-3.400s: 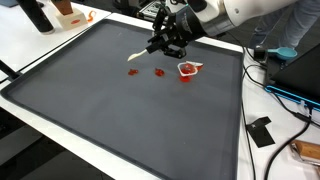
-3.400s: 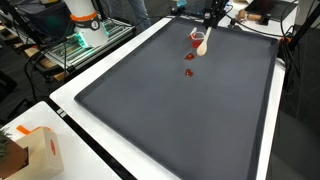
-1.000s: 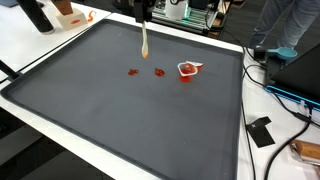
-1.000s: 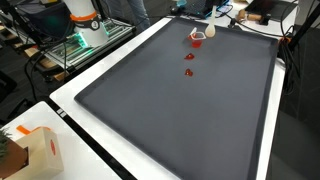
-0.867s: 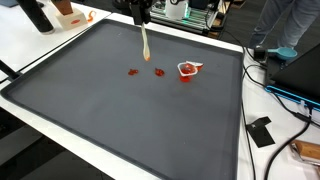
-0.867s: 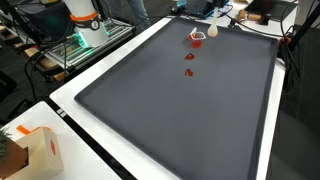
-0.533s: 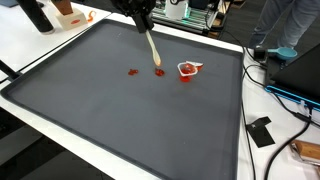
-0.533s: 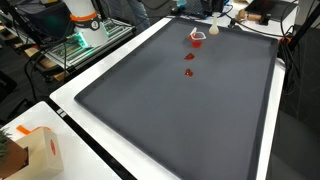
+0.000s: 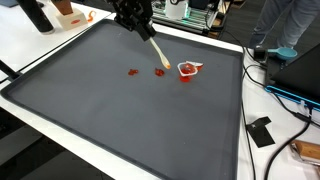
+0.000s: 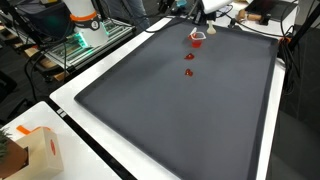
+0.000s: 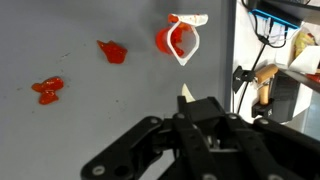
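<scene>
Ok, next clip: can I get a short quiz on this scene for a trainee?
1. True or false: the gripper holds a spoon.
2. How many red blots lie on the mat? A one, B two, C four.
3. Fill in: what is in the cup looks ___ in colour.
Key: 1 true; 2 B; 3 red.

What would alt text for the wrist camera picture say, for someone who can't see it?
A black gripper fills the bottom, clamping a pale stick above a grey mat. Beyond lie a small red cup and two red blobs.
</scene>
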{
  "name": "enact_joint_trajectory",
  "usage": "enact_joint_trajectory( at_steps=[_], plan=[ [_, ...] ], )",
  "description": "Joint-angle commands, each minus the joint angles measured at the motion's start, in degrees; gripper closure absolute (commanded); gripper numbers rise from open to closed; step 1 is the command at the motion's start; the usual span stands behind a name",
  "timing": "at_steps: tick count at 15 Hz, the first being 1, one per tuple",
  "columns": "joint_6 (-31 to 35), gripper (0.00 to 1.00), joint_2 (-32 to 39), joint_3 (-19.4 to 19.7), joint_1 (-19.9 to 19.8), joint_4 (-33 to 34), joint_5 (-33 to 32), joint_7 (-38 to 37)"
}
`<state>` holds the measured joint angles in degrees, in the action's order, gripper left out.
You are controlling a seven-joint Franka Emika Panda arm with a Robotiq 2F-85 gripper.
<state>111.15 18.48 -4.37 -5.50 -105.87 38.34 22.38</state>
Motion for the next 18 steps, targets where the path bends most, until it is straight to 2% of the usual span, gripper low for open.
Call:
enact_joint_trajectory(
  at_steps=[1, 9, 18],
  plan=[
    [0.0, 0.94, -0.9, 0.4, -1.9, -4.4, 5.4, 6.7],
    [1.3, 0.94, -1.0, 2.9, -3.0, -11.1, 12.3, 14.0],
    [8.5, 0.94, -0.4, 3.5, -1.7, -15.1, 15.1, 12.9]
  ],
)
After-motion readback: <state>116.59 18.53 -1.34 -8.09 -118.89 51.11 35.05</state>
